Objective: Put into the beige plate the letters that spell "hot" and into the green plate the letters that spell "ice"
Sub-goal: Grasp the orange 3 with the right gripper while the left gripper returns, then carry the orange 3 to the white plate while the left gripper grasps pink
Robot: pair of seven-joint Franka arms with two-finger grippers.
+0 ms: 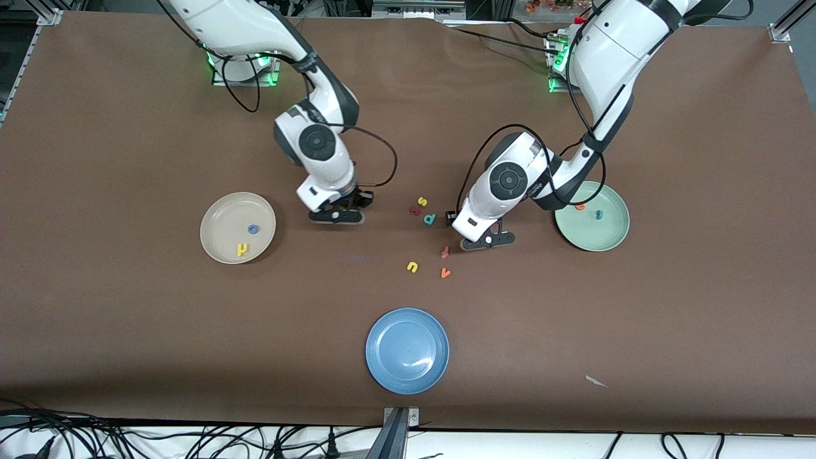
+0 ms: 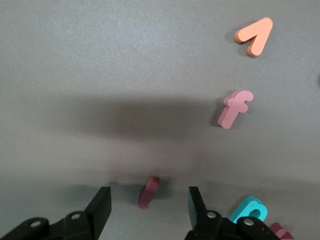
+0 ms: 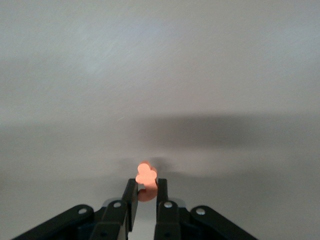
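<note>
My right gripper (image 3: 146, 192) is shut on the orange t (image 3: 146, 181). It stands low over the table (image 1: 336, 217), beside the beige plate (image 1: 220, 220). That plate holds the blue o (image 1: 253, 229) and the yellow h (image 1: 242, 250). My left gripper (image 2: 149, 207) is open, low over the table (image 1: 488, 241). The dark red i (image 2: 148, 192) stands on edge between its fingers and touches neither; the hand hides it in the front view. The green plate (image 1: 593, 237) holds the orange e (image 1: 580, 207) and the teal c (image 1: 598, 214).
Loose letters lie between the two grippers: a yellow s (image 1: 422, 202), a dark red letter (image 1: 415, 210), a teal p (image 1: 429, 219), a red f (image 1: 445, 252), a yellow u (image 1: 412, 267) and an orange v (image 1: 445, 273). A blue plate (image 1: 407, 350) sits nearer the camera.
</note>
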